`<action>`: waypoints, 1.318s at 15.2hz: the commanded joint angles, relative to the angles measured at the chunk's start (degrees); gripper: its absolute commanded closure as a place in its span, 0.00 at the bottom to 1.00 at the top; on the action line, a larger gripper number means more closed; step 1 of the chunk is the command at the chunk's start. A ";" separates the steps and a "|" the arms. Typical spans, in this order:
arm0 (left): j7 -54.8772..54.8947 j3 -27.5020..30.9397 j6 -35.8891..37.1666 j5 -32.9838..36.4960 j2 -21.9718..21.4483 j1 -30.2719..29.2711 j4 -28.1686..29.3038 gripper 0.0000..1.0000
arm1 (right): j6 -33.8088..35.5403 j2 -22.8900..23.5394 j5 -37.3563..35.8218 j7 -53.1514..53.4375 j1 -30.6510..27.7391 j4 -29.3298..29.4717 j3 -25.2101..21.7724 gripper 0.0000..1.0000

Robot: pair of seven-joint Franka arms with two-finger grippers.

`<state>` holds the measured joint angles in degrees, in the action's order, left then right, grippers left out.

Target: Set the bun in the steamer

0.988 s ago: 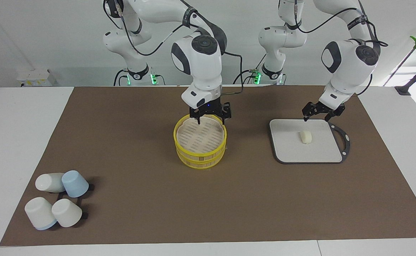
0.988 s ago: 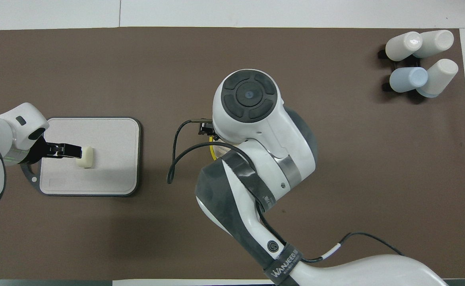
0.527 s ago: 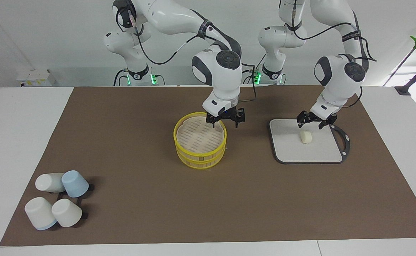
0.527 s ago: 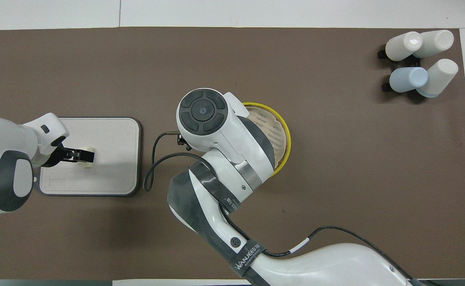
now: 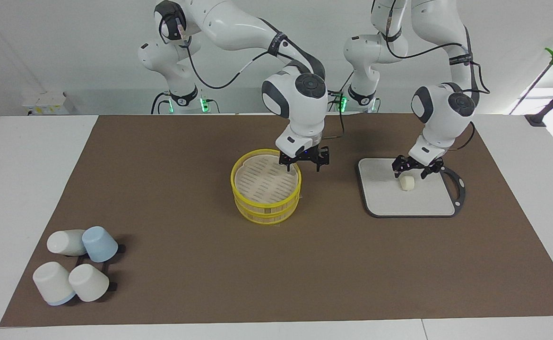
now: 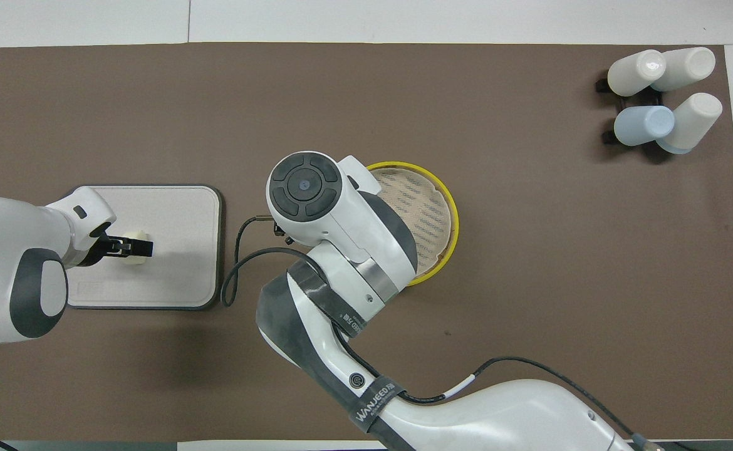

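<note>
While the right gripper (image 5: 304, 163) hangs spread beside the yellow-rimmed bamboo steamer (image 5: 266, 186), the left gripper (image 5: 412, 169), fingers apart, straddles the small cream-white bun (image 5: 406, 182) directly beneath it.

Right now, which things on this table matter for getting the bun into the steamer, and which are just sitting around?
Part of the job:
bun, on the grey board
steamer, uncovered
left gripper, open over the bun
right gripper, open beside the steamer

Just lying about:
cups, at the right arm's end
</note>
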<state>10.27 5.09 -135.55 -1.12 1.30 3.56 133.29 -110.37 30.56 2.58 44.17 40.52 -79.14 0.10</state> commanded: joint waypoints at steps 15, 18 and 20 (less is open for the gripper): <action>0.54 -0.17 -7.71 -0.55 3.27 0.22 2.07 0.10 | -0.10 0.02 -2.75 1.97 0.43 -1.28 -0.10 1.00; 0.54 -0.17 -7.10 -0.55 3.45 0.13 1.63 0.31 | 0.68 -0.15 -2.84 1.80 0.35 -0.49 -0.19 1.00; 0.71 -0.17 -5.88 -0.55 3.36 -0.04 1.28 0.40 | 1.47 -0.07 -3.11 1.10 -0.53 0.91 -0.28 1.00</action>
<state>10.29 4.63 -141.57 -1.15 4.67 3.50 134.46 -110.30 30.81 0.35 44.46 40.68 -79.59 -0.10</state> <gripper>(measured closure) 0.344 0.903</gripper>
